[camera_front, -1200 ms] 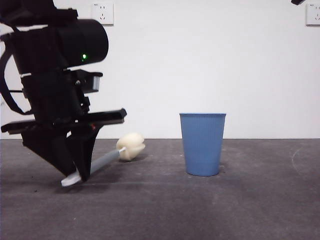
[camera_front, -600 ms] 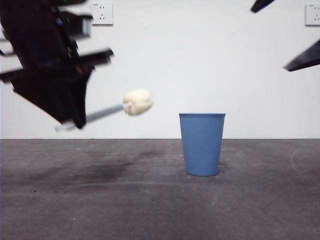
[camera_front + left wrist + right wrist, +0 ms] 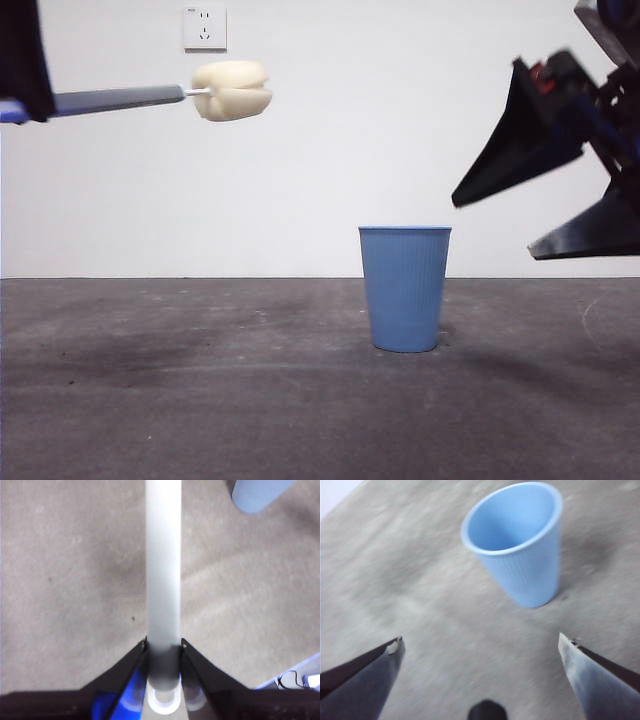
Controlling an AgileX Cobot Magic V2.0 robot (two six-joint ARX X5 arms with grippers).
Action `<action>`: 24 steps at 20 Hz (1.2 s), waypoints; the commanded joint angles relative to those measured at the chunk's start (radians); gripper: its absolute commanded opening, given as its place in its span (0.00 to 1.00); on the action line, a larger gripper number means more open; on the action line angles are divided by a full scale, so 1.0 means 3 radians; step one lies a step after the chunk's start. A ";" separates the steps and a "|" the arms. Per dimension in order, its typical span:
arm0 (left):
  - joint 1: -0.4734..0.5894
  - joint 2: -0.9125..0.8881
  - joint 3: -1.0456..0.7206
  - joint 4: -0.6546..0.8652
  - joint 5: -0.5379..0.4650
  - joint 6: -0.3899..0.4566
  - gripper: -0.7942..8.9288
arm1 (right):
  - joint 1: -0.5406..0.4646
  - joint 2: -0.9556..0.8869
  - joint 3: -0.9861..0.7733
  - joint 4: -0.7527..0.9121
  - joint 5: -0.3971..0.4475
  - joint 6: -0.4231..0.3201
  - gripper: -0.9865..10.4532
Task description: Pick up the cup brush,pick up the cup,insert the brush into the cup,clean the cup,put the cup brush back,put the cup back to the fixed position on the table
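High above the cup (image 3: 405,288) and off to its side, we now see the brush (image 3: 160,96) nearly level in the air, its cream sponge head just below a wall socket (image 3: 205,27); a second ago its handle end lay on the table (image 3: 200,400), and half a second ago it was only partway up. We see the left gripper (image 3: 163,647) closed on the grey handle just above the white loop. Most of that arm is cut off at the front view's edge. On the cup's other side the right gripper (image 3: 520,215) has come down from a mere corner tip, its jaws spread wide with nothing between them. We find the cup unmoved, upright on the table. Blur softens the right wrist view, where the right gripper (image 3: 480,647) faces the cup (image 3: 520,545).
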 commanded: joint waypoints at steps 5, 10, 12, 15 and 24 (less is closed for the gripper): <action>-0.0006 -0.0088 -0.0008 -0.0027 0.0009 0.0067 0.07 | 0.0197 0.0666 -0.0168 0.0941 0.0314 0.0003 0.58; -0.0006 -0.0088 -0.0008 -0.0033 0.0086 0.0074 0.07 | 0.0282 0.1451 -0.0168 0.1808 0.0482 -0.0051 0.58; -0.0006 -0.0088 -0.0008 -0.0041 0.0086 0.0072 0.07 | 0.0290 0.1658 -0.0167 0.2179 0.0501 -0.0050 0.58; -0.0006 -0.0088 -0.0008 -0.0039 0.0081 0.0070 0.07 | 0.0309 0.1949 -0.0167 0.2575 0.0570 -0.0064 0.58; -0.0006 -0.0088 -0.0008 -0.0025 0.0079 0.0045 0.07 | 0.0340 0.2677 0.0193 0.3086 0.0556 -0.0066 0.58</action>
